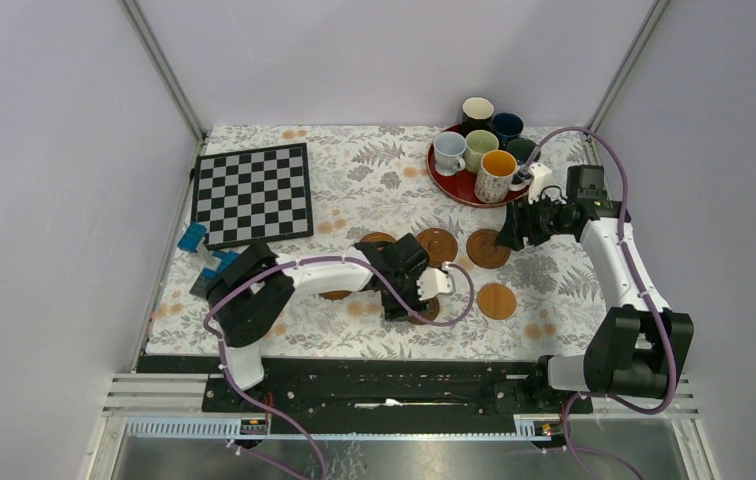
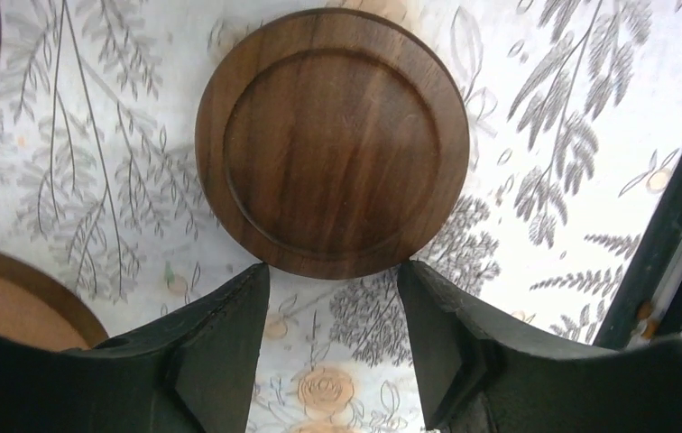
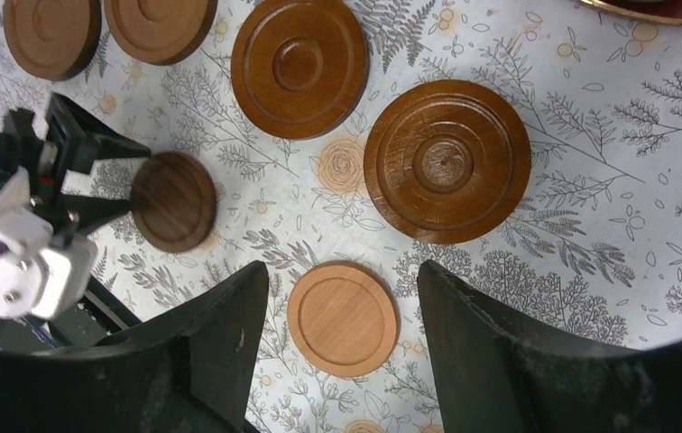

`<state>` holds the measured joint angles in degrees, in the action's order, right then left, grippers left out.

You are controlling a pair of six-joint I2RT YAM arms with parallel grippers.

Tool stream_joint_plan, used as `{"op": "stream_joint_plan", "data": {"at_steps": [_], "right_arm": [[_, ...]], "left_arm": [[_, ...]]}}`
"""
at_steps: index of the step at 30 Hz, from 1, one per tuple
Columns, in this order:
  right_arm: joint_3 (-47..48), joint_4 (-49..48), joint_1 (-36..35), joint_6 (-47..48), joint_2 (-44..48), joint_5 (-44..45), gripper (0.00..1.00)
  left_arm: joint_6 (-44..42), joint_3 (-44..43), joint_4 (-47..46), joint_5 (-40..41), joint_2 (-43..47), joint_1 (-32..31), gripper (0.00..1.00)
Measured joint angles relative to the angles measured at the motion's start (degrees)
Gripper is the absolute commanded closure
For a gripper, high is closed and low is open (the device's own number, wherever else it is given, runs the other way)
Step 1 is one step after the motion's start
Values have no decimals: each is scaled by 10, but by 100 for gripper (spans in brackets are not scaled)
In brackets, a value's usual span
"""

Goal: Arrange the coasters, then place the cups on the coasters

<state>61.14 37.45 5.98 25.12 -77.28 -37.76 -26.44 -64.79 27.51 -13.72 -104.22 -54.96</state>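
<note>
— At front centre, dark coaster point(image 2: 333, 140): status?
— Flat on cloth point(image 2: 554, 126), just beyond left gripper point(image 2: 333, 275); jaws parted, empty. Right gripper point(image 3: 342, 271) hovers wide, empty. Cups point(image 1: 481, 148) stand on red tray point(image 1: 457, 186). Arranging step, I judge; next likely needs a clean edge pinch.

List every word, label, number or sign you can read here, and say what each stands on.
Nothing legible in any view.
The patterned mug on the red tray: dark marks, too small to tell if writing.
The blue items by the chessboard: too small to read.
The coasters and tablecloth: no lettering.
</note>
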Motion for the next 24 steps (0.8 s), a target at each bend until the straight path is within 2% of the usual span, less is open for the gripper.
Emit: {"op": "stream_joint_plan", "data": {"at_steps": [12, 24], "right_arm": [[-3, -14, 14, -12, 2, -10, 31], [-7, -20, 17, -12, 2, -17, 31]], "left_arm": [[30, -86, -24, -8, -70, -23, 41], [61, -92, -39, 5, -77, -23, 39]]}}
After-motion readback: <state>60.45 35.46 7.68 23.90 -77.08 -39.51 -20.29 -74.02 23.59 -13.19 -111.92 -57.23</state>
